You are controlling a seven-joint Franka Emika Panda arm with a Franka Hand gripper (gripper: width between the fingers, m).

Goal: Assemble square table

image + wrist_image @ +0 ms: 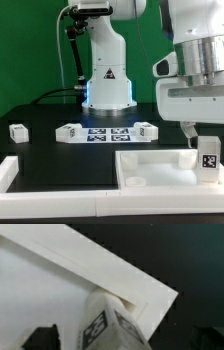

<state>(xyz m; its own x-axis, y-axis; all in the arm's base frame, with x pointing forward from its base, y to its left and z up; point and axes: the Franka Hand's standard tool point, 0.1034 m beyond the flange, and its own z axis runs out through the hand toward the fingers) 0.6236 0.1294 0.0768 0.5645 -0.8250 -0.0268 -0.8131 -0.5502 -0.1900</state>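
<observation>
The white square tabletop [150, 165] lies at the front, toward the exterior view's right, with its raised rim up. A white leg [208, 155] with a black-and-white tag stands upright at its near right corner. My gripper [205, 140] hangs straight over that leg. In the wrist view the leg [110, 325] rises from the tabletop's corner [160, 294] between my two dark fingertips [40, 338]. There is a gap on each side of the leg, so the gripper [125, 339] is open and holds nothing.
One loose leg [17, 131] lies at the exterior view's far left. Two more legs [68, 133] [148, 131] flank the marker board [108, 134] in front of the robot base [108, 85]. A white border bar [6, 172] runs along the front left.
</observation>
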